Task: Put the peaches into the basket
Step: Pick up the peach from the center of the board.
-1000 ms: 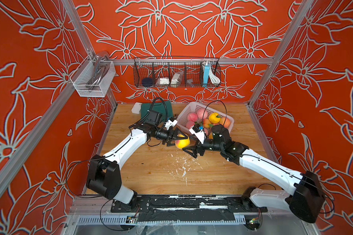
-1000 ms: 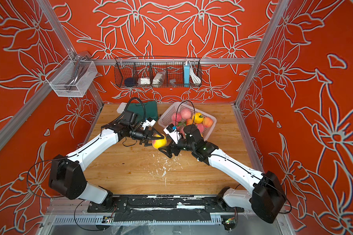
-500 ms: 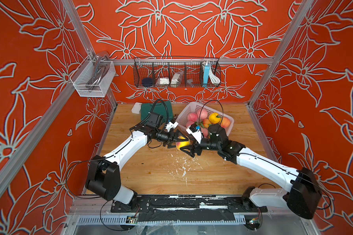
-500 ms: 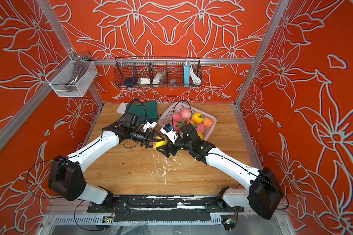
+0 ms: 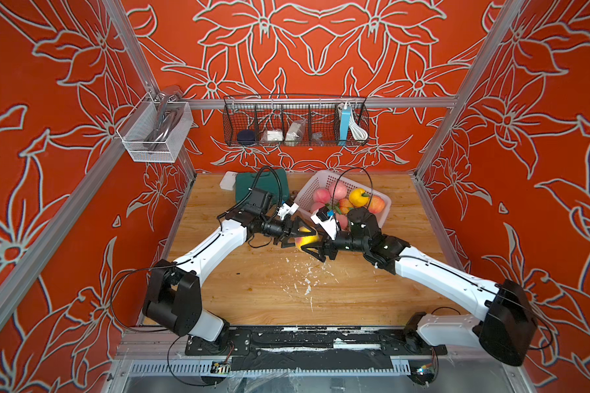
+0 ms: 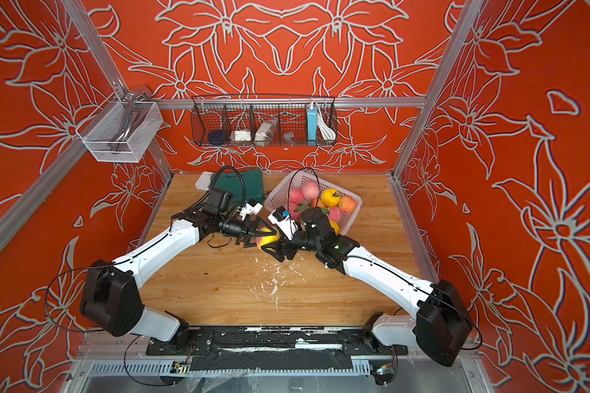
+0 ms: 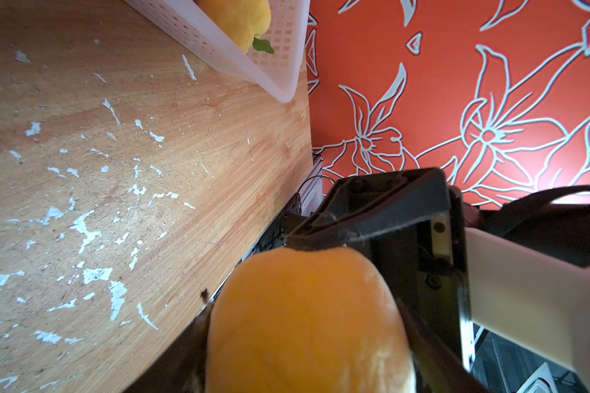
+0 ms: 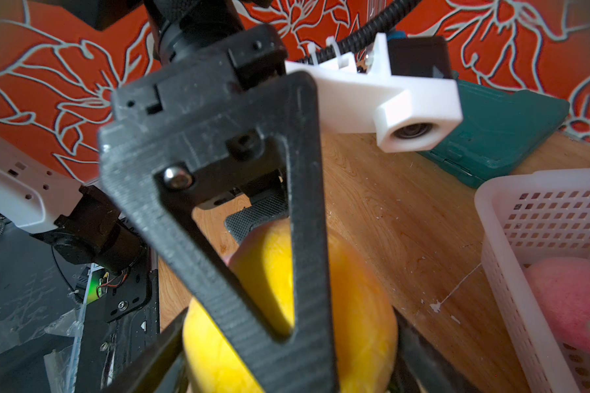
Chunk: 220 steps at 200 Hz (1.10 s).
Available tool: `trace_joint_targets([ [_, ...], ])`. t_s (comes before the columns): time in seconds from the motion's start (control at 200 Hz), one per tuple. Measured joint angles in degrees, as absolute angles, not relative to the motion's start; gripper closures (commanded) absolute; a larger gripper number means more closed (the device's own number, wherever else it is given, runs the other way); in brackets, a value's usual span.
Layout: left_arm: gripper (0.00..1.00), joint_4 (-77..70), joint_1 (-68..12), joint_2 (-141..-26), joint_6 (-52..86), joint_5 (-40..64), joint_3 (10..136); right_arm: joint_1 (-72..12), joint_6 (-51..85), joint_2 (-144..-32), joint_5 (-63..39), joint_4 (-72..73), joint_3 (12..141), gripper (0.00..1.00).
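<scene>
Where the two arms meet over the middle of the bench (image 5: 252, 289), one yellow-orange peach (image 5: 305, 240) is held between them, just in front of the basket (image 5: 305, 195) and apart from it.

Left jaws: clamped on the peach, a finger on either side of it in both top views.

Right jaws: set wide apart and straddling the same peach from the opposite side. The left wrist view shows one right finger (image 7: 372, 211) lying along the fruit's edge. The close views show that the pair bears on the peach.

Basket: stands on the far right part of the bench, skewed to its edges. It holds a heap of peaches (image 5: 322, 195), pink and blushed, with two plain yellow.

A green case (image 5: 249, 180) lies beside the basket at the back. White flecks (image 5: 307, 289) mark the wood nearer the arm bases.
</scene>
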State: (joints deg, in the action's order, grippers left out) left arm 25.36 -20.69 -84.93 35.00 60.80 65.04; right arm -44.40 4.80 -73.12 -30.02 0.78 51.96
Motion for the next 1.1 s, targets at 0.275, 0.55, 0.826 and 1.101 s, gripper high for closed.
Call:
trace_joint_targets([
  [0.275,0.15,24.1,-21.4,-84.8,36.0,60.6,64.7,-44.8,4.4,-73.1,-29.6,0.4,52.0,0.23],
  [0.55,0.1,25.1,-17.8,-82.8,35.3,57.3,64.6,-44.8,3.2,-72.2,-24.4,-2.4,52.0,0.23],
  [0.826,0.09,32.7,-14.1,-79.9,29.0,47.7,64.9,-41.2,3.3,-71.0,-17.5,-7.1,53.4,0.22],
  [1.101,0.09,38.5,-14.1,-79.4,23.0,39.4,65.5,-31.8,4.6,-76.3,-13.8,-12.5,62.5,0.23],
])
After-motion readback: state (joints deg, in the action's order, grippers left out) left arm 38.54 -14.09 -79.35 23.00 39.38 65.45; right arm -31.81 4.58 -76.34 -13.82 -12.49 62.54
